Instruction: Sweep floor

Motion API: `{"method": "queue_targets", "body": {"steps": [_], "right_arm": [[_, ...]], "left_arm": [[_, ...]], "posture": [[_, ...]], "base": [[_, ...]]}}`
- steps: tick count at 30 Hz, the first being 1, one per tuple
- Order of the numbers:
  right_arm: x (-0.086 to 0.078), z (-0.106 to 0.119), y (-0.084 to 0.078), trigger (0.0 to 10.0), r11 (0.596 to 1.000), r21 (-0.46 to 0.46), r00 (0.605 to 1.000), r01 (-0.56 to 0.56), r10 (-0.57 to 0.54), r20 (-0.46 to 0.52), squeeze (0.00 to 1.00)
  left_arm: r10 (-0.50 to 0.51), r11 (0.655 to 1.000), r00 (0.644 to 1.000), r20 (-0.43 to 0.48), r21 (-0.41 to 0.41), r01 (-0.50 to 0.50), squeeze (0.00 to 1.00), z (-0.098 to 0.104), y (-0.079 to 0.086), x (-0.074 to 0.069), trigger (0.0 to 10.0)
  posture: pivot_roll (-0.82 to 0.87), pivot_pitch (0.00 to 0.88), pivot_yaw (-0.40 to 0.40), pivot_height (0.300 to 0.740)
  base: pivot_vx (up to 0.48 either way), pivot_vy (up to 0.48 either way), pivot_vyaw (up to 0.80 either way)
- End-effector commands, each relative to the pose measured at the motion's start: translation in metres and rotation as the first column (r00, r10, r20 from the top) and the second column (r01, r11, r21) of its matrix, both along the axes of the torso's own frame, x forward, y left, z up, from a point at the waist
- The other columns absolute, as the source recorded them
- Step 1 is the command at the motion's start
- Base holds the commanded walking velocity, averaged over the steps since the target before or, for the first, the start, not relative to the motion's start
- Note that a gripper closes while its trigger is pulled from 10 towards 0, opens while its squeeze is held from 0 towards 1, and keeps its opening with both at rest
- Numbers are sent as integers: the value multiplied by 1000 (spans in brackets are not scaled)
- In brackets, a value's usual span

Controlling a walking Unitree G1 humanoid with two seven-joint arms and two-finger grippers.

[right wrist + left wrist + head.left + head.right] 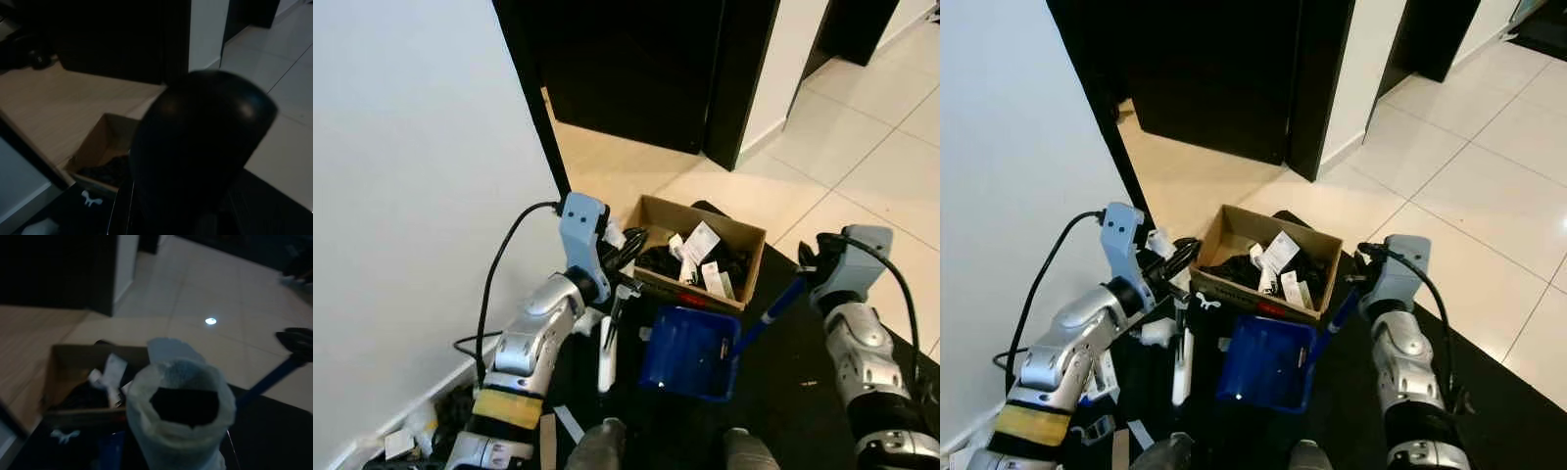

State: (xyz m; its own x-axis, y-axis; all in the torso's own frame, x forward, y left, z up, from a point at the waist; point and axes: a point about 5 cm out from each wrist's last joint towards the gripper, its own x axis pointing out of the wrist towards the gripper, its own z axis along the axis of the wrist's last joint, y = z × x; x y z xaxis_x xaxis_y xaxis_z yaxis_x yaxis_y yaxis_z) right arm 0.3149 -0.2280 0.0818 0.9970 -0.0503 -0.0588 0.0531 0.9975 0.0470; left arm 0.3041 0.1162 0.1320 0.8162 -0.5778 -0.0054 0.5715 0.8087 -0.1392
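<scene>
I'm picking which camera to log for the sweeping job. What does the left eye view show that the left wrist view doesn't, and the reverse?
Left eye view: both silver arms, the white wall, the blue dustpan and the white brush hanging by the left gripper.
Left wrist view: the handle's white end close up, and a bright spot on the tiles.
Both: the cardboard box with dark clutter and white tags, and the tiled floor.
</scene>
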Motion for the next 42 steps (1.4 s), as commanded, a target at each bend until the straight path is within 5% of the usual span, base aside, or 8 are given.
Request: {"method": "queue_targets", "body": {"steps": [1,19,27,36,42], "right_arm": [[-2,-4,5,10000,1000,-3,1000,-19,19,5,0],[-16,-35,33,10000,995,24,995,-92,93,-46,0],[-22,-51,42,10000,994,-6,989,-110,109,-96,0],[-30,-68,48,10000,994,-26,982,-109,104,-160,0],[-32,-70,46,10000,995,-26,983,-91,86,-161,0]], "left_arm": [[56,998,998,22,31,-57,0,-4,10,0,10000],[242,961,970,-13,143,-237,0,-50,36,-9,10000],[367,914,925,-99,222,-339,0,-88,53,-23,10000],[387,909,908,-162,231,-346,0,-115,54,-36,10000],[465,880,860,-213,220,-421,0,-127,65,-42,10000]], "posture": [[110,116,55,740],[112,106,59,740],[118,90,56,740],[140,87,33,740],[137,87,20,740]], "base": [[0,0,0],[0,0,0],[0,0,0],[0,0,0],[0,0,0]]}}
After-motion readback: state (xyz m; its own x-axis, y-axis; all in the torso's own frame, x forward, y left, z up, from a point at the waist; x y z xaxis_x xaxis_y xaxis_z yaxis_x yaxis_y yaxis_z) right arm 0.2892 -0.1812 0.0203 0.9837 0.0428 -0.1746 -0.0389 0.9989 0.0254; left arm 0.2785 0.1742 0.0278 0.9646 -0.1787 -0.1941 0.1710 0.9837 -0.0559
